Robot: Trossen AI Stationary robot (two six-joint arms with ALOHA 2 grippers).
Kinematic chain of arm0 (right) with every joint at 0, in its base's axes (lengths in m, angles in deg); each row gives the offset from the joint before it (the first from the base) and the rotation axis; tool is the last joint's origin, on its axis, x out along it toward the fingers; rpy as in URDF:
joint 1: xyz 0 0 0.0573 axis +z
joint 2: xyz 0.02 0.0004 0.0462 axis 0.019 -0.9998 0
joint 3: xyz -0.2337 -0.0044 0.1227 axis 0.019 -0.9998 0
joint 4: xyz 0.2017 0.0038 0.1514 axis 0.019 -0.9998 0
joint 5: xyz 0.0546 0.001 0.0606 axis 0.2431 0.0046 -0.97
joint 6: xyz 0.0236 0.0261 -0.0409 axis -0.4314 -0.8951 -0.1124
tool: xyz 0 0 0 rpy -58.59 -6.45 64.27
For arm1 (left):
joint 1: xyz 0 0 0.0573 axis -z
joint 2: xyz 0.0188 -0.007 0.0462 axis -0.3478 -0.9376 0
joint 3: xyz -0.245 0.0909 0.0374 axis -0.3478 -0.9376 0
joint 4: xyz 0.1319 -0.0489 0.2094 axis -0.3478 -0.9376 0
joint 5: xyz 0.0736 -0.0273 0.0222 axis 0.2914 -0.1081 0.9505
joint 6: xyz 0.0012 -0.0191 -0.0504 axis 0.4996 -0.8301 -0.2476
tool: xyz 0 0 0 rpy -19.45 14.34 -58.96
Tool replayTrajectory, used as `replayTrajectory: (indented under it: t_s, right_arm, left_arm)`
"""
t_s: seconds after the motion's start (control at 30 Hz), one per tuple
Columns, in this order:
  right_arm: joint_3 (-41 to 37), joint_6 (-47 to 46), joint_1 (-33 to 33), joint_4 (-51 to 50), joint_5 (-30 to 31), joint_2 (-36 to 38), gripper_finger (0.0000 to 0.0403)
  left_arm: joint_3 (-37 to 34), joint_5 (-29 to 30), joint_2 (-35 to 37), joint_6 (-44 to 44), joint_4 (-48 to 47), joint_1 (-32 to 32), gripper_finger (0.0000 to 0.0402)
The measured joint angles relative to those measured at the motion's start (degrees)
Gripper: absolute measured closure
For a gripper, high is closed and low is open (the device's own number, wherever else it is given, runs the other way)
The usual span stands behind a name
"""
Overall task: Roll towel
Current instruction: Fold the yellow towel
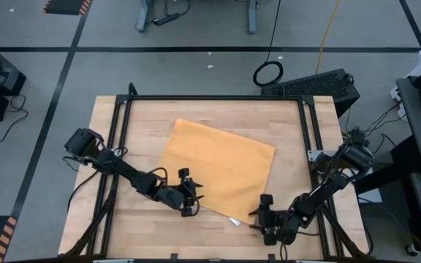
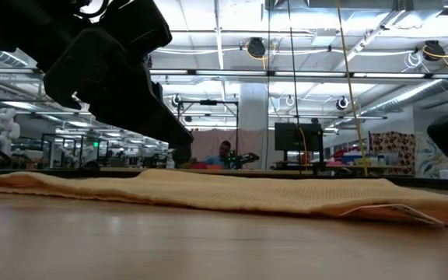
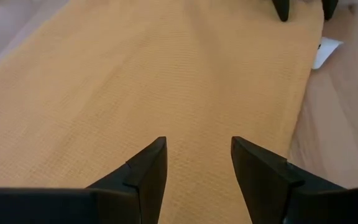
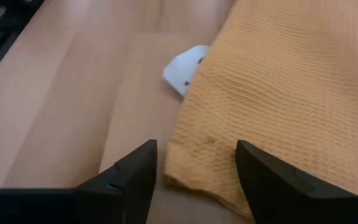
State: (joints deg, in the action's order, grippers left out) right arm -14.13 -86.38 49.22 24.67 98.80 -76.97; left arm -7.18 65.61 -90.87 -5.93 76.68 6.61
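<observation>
Light: bright, even, from ceiling lamps [image 2: 257, 48] overhead.
Shadows: soft, faint on the table [image 1: 218, 226].
Blur: near tabletop in the low view; dark arm silhouetted.

wood table [image 1: 123, 219] | on it: yellow towel [image 1: 218, 164], flat, unrolled

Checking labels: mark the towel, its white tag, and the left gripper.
towel [image 1: 218, 164], high view, middle of the cloth.
white tag [image 4: 186, 70], right wrist view, tag's centre.
left gripper [image 3: 197, 165], left wrist view, midway between the fingers.

wooden table [image 1: 123, 219], black frame [image 1: 218, 98] — cable coil [image 1: 268, 73]
</observation>
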Motion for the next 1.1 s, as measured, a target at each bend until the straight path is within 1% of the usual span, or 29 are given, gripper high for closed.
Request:
replayTrajectory:
  t_s: [0.07,0.13,0.33,0.37,0.4,0.47,0.6,0.7,0.73,0.8,0.9,1.0,1.1]
  right_arm:
    - [0.07,-2.63,-0.13,-0.83,0.45,-0.17,0.0223]
    - [0.01,-4.58,-0.19,-1.26,0.93,-0.18,0.0253]
    - [-0.10,-8.36,-0.44,-1.30,1.21,-0.20,0.0375]
    - [-0.10,-8.38,-0.46,-0.83,1.10,-0.22,0.0387]
    - [-0.15,-8.52,-0.53,-0.16,1.07,-0.25,0.0391]
    - [-0.21,-10.25,-1.02,0.73,0.32,0.03,0.0388]
    - [-0.37,-15.03,-2.02,0.43,-1.27,2.14,0.0391]
    - [-0.46,-17.94,-3.04,0.97,-1.02,4.68,0.0397]
    - [-0.37,-19.37,-3.40,1.18,0.01,5.59,0.0397]
    - [-0.36,-21.58,-4.33,1.39,1.58,7.01,0.0395]
    - [-0.36,-23.88,-5.62,2.07,2.10,9.07,0.0395]
    - [-0.32,-24.01,-6.51,2.71,2.23,10.50,0.0395]
    - [-0.30,-24.01,-7.35,3.25,2.38,11.67,0.0395]
  left_arm:
    - [0.00,-0.01,0.00,0.00,0.15,0.00,0.0217]
    - [0.00,-0.03,0.00,0.17,0.61,0.00,0.0217]
    - [0.00,-0.16,0.00,4.98,6.21,0.00,0.0217]
    - [0.00,-0.16,0.00,6.15,7.76,0.00,0.0217]
    - [0.00,-0.16,-0.02,7.45,9.55,0.00,0.0217]
    - [0.02,0.01,0.00,9.84,12.57,0.00,0.0217]
    - [0.02,-0.05,-0.01,13.46,16.11,0.00,0.0216]
    - [0.04,-2.02,-0.76,15.25,19.55,0.15,0.0205]
    - [0.04,-2.77,-1.36,16.15,21.16,0.35,0.0198]
    - [0.08,-4.39,-3.19,18.14,25.55,0.99,0.0181]
    - [1.29,-5.69,-7.68,21.33,31.50,1.82,0.0155]
    - [4.16,-5.68,-12.79,24.47,34.43,2.10,0.0136]
    - [8.20,-5.32,-17.40,25.09,34.68,2.04,0.0130]
